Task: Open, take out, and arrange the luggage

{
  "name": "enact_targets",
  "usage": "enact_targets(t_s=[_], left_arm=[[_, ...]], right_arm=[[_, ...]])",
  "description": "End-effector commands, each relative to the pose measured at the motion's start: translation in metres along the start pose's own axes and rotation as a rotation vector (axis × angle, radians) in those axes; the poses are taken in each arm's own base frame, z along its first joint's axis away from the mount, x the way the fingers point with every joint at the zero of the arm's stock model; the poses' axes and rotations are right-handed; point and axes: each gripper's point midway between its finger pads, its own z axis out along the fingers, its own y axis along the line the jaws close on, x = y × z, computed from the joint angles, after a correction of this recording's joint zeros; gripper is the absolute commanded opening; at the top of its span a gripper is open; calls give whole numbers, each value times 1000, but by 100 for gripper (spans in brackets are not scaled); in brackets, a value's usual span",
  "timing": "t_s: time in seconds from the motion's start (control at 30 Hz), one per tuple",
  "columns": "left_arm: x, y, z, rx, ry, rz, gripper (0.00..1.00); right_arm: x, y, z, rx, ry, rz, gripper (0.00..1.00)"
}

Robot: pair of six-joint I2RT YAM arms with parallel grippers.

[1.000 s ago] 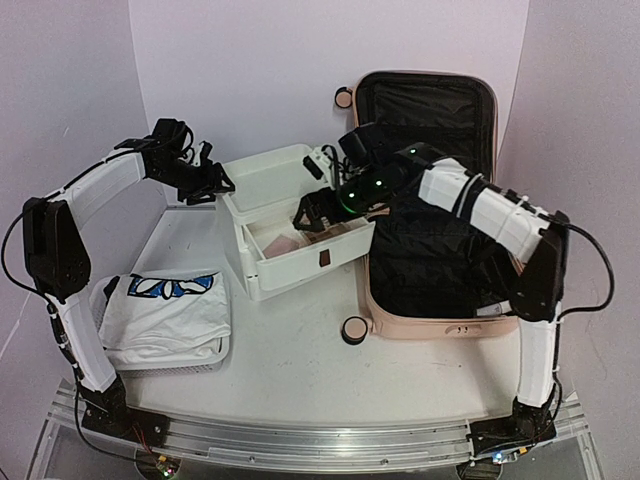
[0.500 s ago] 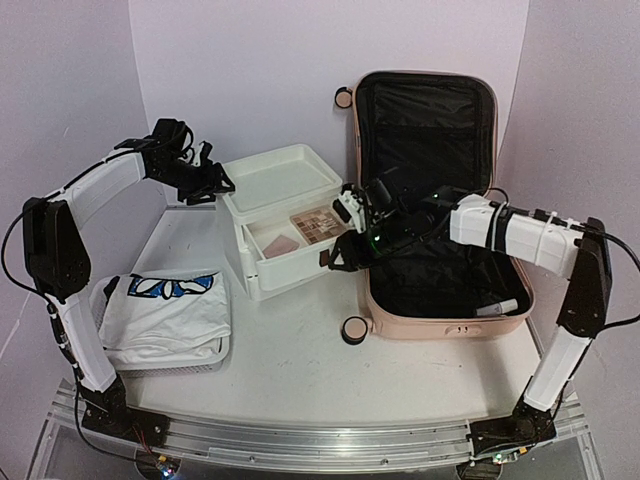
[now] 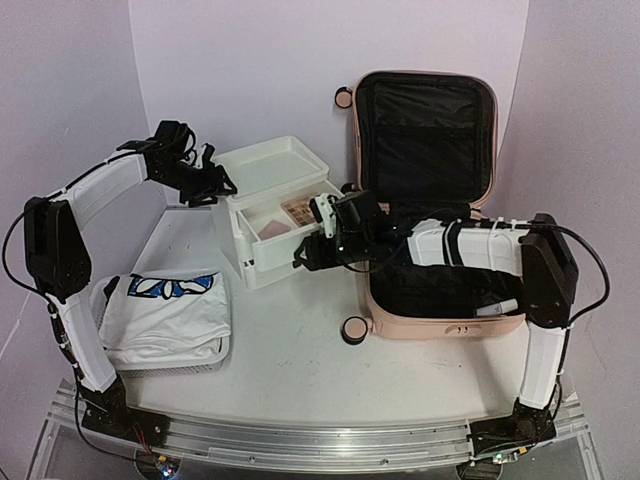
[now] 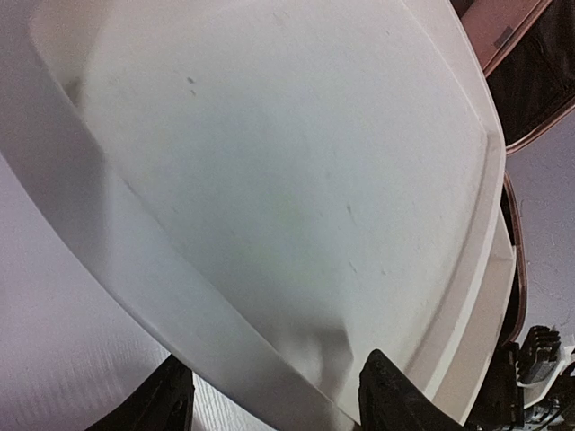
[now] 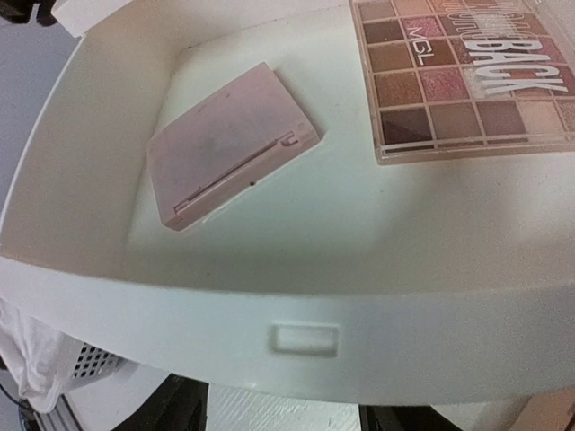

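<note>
The drawer unit (image 3: 270, 170) rim runs between the left gripper (image 4: 278, 404) fingers. The drawer front (image 5: 404, 350) sits just above the right gripper (image 5: 283, 413) fingers. I cannot tell whether either grips.

White shells on the left arm (image 3: 100, 182) and right arm (image 3: 480, 250), black at joints. Thin black cables (image 3: 606, 268) looping alongside. Black fingers (image 4: 395, 400).

Eyeshadow palette (image 5: 467, 76) runs off the top-right edge — right fingers barely show at bottom
</note>
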Motion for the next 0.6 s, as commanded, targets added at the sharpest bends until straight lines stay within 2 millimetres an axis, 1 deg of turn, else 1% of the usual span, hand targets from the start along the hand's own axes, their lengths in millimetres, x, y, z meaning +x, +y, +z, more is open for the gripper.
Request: enact_targets(t_s=[0.0,0.07,0.1,0.23,0.3,0.4,0.43,0.47,0.57], left_arm=[[22,-14,12,59,81,27,63],[22,-12,13,50,80,32,63],[22,-9,15,35,78,37,63],[20,-7,14,16,69,39,64],[18,-1,14,-15,58,40,64],[17,4,13,-53,44,31,58],[16,4,13,-58,41,26,54],[15,4,13,-61,39,20,52],[14,1,10,-80,23,27,50]], right_arm=[[-97,16,-5,-25,-339,-33,63],[-104,17,-5,-23,-353,-38,64],[-106,21,-7,-37,-355,-51,65],[-101,19,-9,-24,-339,-71,71],[-98,17,-10,-19,-331,-71,72],[-96,16,-9,-10,-320,-86,73],[-94,14,-6,-3,-314,-92,73],[-92,13,-4,0,-309,-104,73],[-88,10,9,12,-296,-147,74]])
